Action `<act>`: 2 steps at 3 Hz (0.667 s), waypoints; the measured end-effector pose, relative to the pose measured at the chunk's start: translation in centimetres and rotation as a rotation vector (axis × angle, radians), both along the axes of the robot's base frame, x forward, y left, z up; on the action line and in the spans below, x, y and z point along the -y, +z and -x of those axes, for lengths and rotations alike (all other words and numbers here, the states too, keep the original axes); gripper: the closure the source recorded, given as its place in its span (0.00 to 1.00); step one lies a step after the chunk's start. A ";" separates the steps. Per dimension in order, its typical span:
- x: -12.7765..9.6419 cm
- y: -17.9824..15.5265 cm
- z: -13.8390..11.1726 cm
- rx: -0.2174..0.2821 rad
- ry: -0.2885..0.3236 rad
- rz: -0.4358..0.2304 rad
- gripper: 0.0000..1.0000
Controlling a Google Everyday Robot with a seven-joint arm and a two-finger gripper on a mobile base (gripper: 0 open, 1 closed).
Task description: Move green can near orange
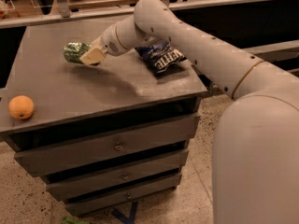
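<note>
Three items on or just above the worktop (117, 90).

Orange (21, 107): front-left corner, close to the edge.

Green can (74, 51): held just above the worktop toward the rear left, well apart from the orange.

Gripper (88, 57): at the can's right end; fingers (94, 55) look closed on it.

Chip bag (161, 57): rear right, beside the arm.

Judgement: the can is probably light, thin-walled, slick and apt to roll. Hold it across the body with a moderate squeeze, not by the rim.
</note>
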State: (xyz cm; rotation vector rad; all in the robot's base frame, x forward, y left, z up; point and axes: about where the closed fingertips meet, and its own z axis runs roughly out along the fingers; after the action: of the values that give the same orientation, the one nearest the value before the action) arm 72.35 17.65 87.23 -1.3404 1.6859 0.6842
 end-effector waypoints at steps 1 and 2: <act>0.7 0.7 3.6 -0.018 0.056 -0.021 1.00; 1.0 1.0 7.1 -0.043 0.109 -0.003 1.00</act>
State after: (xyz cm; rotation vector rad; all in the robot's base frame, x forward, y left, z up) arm 65.20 16.65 88.24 -1.4330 1.6546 0.7831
